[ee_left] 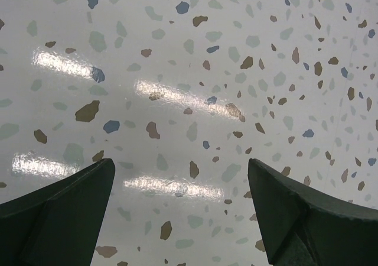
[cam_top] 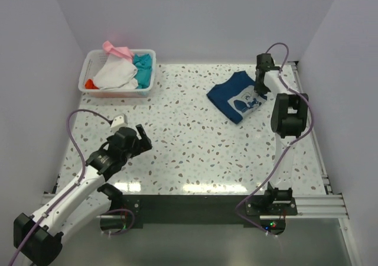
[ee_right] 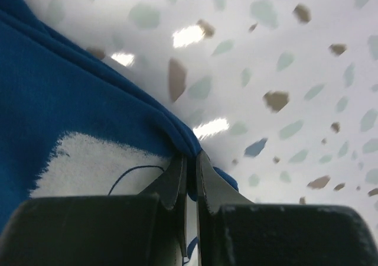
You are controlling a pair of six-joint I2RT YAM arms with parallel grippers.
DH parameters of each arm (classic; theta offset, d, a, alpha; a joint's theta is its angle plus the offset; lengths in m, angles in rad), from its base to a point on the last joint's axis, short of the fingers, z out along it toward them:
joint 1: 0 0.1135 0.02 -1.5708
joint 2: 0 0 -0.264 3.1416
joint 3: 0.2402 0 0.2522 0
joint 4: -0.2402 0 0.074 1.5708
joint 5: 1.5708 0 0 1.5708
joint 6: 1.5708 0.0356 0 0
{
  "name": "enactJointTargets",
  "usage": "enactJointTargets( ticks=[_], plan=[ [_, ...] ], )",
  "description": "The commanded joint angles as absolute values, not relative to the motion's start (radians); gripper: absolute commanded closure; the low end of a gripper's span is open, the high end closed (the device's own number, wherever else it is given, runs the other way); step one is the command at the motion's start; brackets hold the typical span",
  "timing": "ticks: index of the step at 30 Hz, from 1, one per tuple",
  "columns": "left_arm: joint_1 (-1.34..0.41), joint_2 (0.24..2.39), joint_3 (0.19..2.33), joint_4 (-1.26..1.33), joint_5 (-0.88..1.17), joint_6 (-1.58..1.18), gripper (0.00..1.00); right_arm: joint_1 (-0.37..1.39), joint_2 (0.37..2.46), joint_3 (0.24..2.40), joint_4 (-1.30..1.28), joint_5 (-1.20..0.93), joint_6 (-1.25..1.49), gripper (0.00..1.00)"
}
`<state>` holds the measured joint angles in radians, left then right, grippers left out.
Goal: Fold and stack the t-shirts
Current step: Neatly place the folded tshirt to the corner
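Navy t-shirt (cam_top: 236, 97), folded small with the print up, lies near the tabletop's (cam_top: 195, 142) far right corner. Right claw (ee_right: 190, 162) is clenched on its folded edge, probably to tug it square as the stack base. White tee (cam_top: 115, 74), teal tee (cam_top: 143, 65) and pink tee (cam_top: 118, 50) sit heaped in the basket (cam_top: 88, 59) at the far left corner, not yet folded. Left claw (ee_left: 180, 183) is released, hovering near the left edge, free to fetch.

Pale lilac walls (cam_top: 195, 18) close in on 3 sides of a white speckled surface (cam_top: 195, 142) (glossy, with strip-light glare near its front).
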<state>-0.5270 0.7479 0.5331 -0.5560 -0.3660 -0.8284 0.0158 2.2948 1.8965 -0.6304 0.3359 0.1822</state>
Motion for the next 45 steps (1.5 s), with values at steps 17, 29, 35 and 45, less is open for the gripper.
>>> enactJointTargets(
  ticks=[17,29,35,45],
  plan=[
    [-0.531,0.781,0.609,-0.607,-0.448,-0.868,0.00,-0.299,2.511,2.271,-0.874,0.361,0.327,1.00],
    [-0.531,0.741,0.603,-0.618,-0.428,-0.874,0.00,-0.322,2.454,2.198,-0.831,0.252,0.336,0.98],
    [-0.531,0.719,0.606,-0.624,-0.433,-0.876,0.00,-0.324,2.474,2.220,-0.815,0.235,0.293,0.86],
    [-0.531,0.716,0.617,-0.637,-0.433,-0.880,0.00,-0.322,2.485,2.240,-0.738,0.137,0.226,0.79]
  ],
)
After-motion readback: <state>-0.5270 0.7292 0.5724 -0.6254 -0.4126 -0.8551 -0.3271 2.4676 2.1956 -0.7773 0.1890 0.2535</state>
